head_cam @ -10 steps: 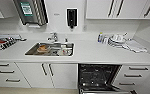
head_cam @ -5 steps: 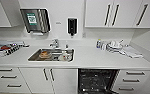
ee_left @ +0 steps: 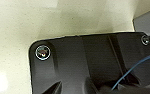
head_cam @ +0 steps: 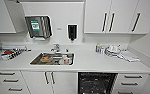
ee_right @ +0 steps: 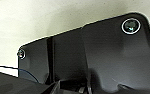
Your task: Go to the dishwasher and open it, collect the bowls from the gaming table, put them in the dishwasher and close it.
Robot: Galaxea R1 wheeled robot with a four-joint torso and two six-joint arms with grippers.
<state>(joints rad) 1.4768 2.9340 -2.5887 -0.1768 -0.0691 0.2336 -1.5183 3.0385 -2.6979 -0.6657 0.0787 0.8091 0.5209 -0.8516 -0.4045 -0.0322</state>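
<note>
We face a white counter (head_cam: pixel 91 61) along a kitchen wall. Set into it is a steel sink (head_cam: pixel 52 59) holding what look like a few dishes, though we cannot make out what they are. A tap (head_cam: pixel 56 47) stands behind the sink.

Below the counter, to the right of the sink, the dishwasher (head_cam: pixel 96 83) shows as a dark opening with pale racks inside; it sits between white cabinet doors (head_cam: pixel 49 81) on its left and a stack of drawers (head_cam: pixel 132 81) on its right. More drawers (head_cam: pixel 7 80) lie under the counter's left end.

On the wall above the sink hangs a paper towel dispenser (head_cam: pixel 38 26), and beside it a dark soap dispenser (head_cam: pixel 72 32). White wall cupboards (head_cam: pixel 118 16) with long dark handles fill the upper right.

On the counter to the right of the sink stand a small bottle (head_cam: pixel 98 48) and a cluster of pale crockery (head_cam: pixel 112 50), with a folded cloth (head_cam: pixel 129 56) just beside them. On the far left is a tray (head_cam: pixel 9 52) of mixed items, one of them red.

In both wrist views we see the robot's dark plate over a pale speckled floor (ee_left: pixel 21 30), with a thin blue cable (ee_left: pixel 131 70) crossing the left one. We cannot tell whether either end effector is released or clenched.
</note>
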